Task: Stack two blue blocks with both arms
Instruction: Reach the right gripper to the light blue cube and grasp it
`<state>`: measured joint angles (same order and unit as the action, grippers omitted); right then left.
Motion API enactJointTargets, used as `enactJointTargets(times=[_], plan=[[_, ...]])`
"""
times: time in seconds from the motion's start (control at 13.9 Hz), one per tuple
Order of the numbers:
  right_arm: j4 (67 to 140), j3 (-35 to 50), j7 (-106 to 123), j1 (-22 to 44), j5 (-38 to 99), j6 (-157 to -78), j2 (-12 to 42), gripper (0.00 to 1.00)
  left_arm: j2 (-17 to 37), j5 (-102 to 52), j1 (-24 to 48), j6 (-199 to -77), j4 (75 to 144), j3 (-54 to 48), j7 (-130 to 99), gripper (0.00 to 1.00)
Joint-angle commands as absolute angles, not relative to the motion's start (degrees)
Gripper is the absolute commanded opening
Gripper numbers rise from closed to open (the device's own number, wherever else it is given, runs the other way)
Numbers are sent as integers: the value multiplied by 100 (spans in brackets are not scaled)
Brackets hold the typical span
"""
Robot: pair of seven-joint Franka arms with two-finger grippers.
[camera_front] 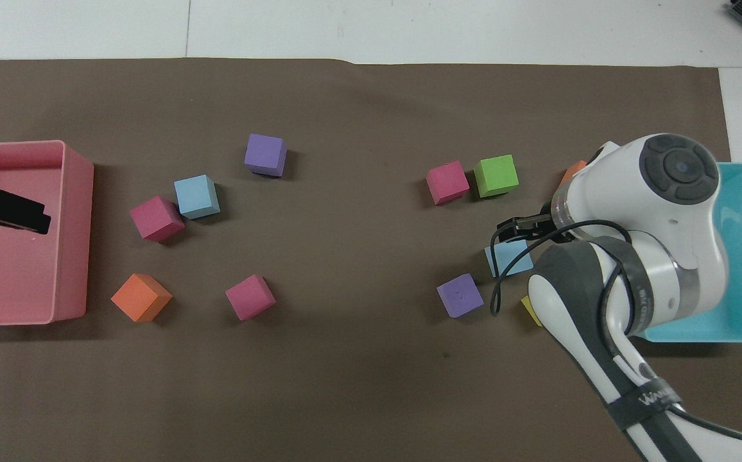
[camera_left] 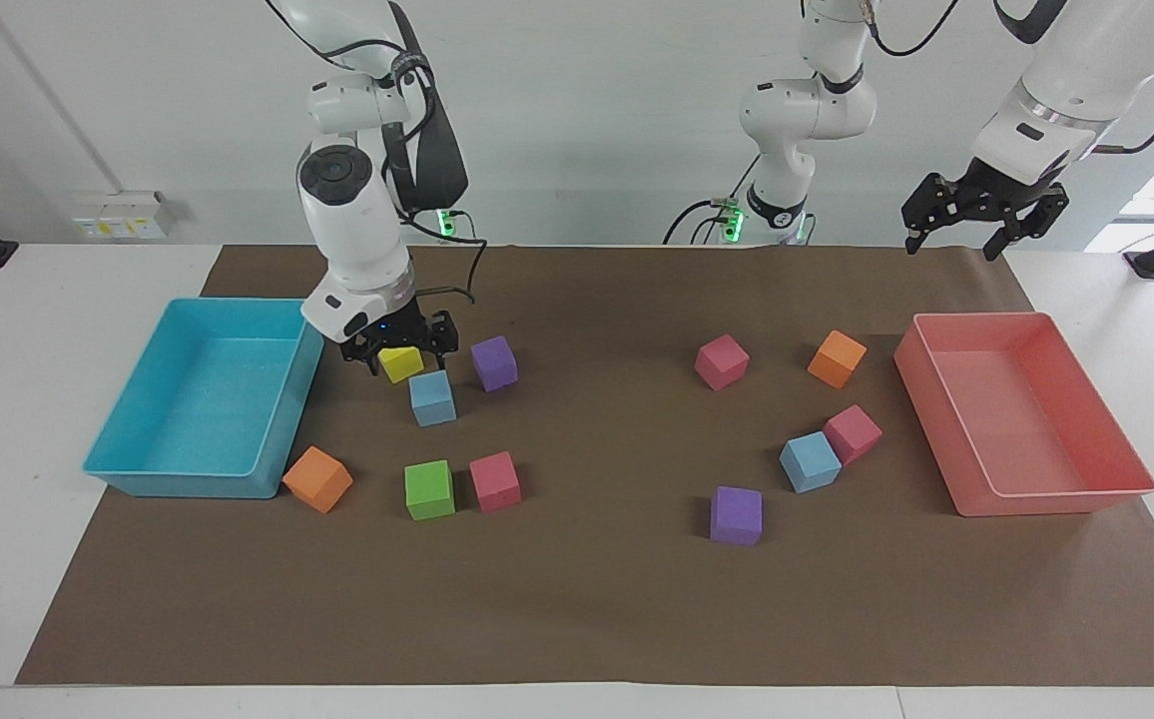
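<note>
One blue block (camera_left: 432, 397) (camera_front: 504, 260) lies toward the right arm's end of the table, just farther from the robots than a yellow cube (camera_left: 399, 362). My right gripper (camera_left: 407, 361) hangs open low over these two cubes and touches neither. In the overhead view its own wrist hides part of it and part of that block. The second blue block (camera_left: 810, 461) (camera_front: 196, 196) sits toward the left arm's end, against a pink cube (camera_left: 852, 433). High near the pink tray, my left gripper (camera_left: 948, 248) (camera_front: 24, 218) waits open and empty.
A turquoise tray (camera_left: 138, 469) stands at the right arm's end and a pink tray (camera_left: 1056, 504) at the left arm's end. Purple cubes (camera_left: 493, 361) (camera_left: 736, 515), a green cube (camera_left: 429, 489), orange cubes (camera_left: 317, 479) (camera_left: 837, 359) and other pink cubes (camera_left: 494, 481) (camera_left: 721, 360) are scattered on the brown mat.
</note>
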<state>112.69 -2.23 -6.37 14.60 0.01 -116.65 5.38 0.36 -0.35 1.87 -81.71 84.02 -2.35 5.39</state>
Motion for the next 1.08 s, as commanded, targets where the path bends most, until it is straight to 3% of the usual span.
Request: enactJointTargets(times=[0.0, 0.36, 1.01], plan=[[11776, -220, -309, 1660, 105, -12311, 597, 100, -18, -114, 79, -8086, 8411, -290, 554, 100], [12365, -228, 139, 1670, 97, -13235, 835, 100, -18, -114, 70, -8086, 8411, -290, 562, 100], [12428, -229, 457, 1529, 97, -13254, 879, 100, -18, -114, 79, -8086, 8420, -290, 563, 100]])
